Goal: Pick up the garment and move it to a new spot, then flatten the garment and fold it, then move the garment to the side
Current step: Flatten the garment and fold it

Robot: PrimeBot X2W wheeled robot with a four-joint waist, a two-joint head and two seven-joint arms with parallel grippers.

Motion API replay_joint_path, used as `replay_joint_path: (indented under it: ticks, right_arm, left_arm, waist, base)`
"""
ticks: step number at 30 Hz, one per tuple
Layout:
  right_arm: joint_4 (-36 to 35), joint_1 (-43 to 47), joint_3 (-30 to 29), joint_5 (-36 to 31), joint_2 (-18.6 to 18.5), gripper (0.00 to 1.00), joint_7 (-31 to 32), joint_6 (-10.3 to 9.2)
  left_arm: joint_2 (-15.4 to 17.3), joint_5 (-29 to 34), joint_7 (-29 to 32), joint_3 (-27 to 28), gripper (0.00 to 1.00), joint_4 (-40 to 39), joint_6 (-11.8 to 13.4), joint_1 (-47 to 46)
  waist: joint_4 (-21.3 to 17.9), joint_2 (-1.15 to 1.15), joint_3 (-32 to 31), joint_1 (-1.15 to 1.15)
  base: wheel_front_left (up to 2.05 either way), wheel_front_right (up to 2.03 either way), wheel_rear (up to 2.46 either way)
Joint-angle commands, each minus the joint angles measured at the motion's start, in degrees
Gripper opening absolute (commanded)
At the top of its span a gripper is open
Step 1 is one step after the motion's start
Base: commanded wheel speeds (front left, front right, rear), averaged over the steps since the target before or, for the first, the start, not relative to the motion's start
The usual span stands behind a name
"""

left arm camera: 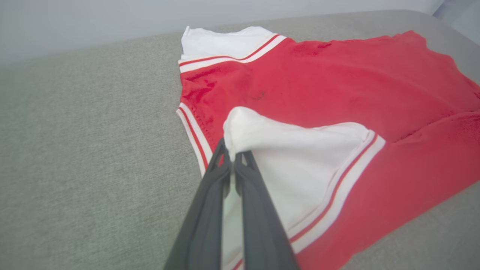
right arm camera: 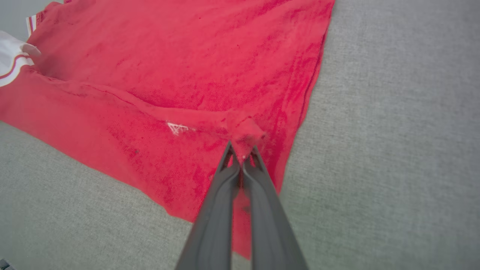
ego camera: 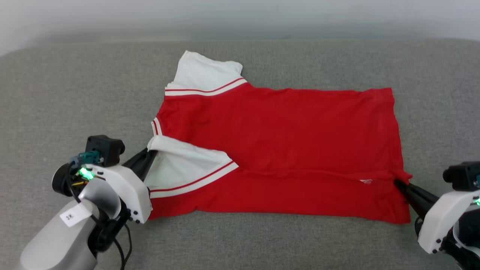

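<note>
Folding the shirt [ego camera: 285,127], our left hand [left arm camera: 232,155] pinches a sleeve [left arm camera: 300,161], our right hand [right arm camera: 242,153] the hem [right arm camera: 245,131]; next we let go of both.

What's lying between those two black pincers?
In the head view, the red garment spans it: the left gripper pinches its white sleeve, the right gripper its hem corner.

The right gripper [right arm camera: 242,157] rises from the bottom edge, its two dark fingers pressed together on a small raised bunch of red cloth near the garment [right arm camera: 180,67] hem. The garment spreads up and to the left over a grey cloth surface [right arm camera: 393,131]. A small white mark [right arm camera: 177,128] (too fine to read) sits just left of the pinch. A white sleeve [right arm camera: 9,62] with a red stripe shows at the far left edge.
</note>
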Motion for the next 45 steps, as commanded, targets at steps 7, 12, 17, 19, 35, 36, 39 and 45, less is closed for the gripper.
replay_joint_path:
  ticks: [7,12,17,19,35,36,39,45]
  right_arm:
    - [4.67,-5.09,2.47,-1.33,0.81,0.00,-0.95,-0.07]
    - [8.03,-6.10,4.18,-2.59,1.10,0.00,-1.15,-0.08]
    - [8.67,-5.67,4.72,-2.01,1.18,0.00,-1.82,-0.07]
    - [8.43,-5.16,4.18,-1.63,0.96,0.43,-2.00,-0.07]
    - [2.51,-0.19,-3.19,-5.43,2.31,1.00,-3.04,-0.07]
    - [2.04,0.10,-3.55,-5.75,2.53,1.00,-2.75,-0.07]
    - [0.92,0.67,-4.42,-6.45,3.05,1.00,-1.75,-0.06]
    - [-0.65,1.46,-5.52,-7.41,3.38,1.00,-0.02,-0.07]
  left_arm:
    - [-2.66,0.59,-0.69,-1.70,0.00,8.95,-2.80,-4.54]
    - [-4.64,0.45,-1.58,-3.23,0.00,14.77,-4.31,-5.66]
    - [-6.05,-0.24,-3.49,-3.80,0.00,18.55,-5.16,-6.38]
    - [-6.33,-0.45,-4.56,-3.38,0.12,19.48,-5.31,-6.94]
    - [-1.31,-2.83,2.88,-3.75,1.00,13.62,-5.84,-11.18]
    - [-0.86,-3.45,4.14,-3.73,1.00,12.62,-5.92,-11.71]
    - [0.45,-4.97,8.34,-4.36,1.00,10.18,-6.07,-12.56]
    - [2.37,-8.54,18.62,-6.27,1.00,7.54,-6.23,-14.14]
  waist:
    - [-0.51,0.00,4.69,-0.01]
    - [-0.47,0.00,4.95,-0.01]
    - [-0.28,0.00,3.71,-0.01]
    - [-0.03,0.00,2.84,-0.01]
    - [2.60,0.00,-4.32,-0.01]
    - [2.70,0.00,-4.53,-0.01]
    - [2.73,0.00,-4.94,-0.01]
    - [2.55,0.00,-5.40,-0.01]
  base:
    - [0.00,0.00,0.00]
    - [0.00,0.00,0.00]
    - [0.00,0.00,0.00]
    - [0.00,0.00,0.00]
    - [0.00,0.00,0.00]
    - [0.00,0.00,0.00]
    - [0.00,0.00,0.00]
    - [0.00,0.00,0.00]
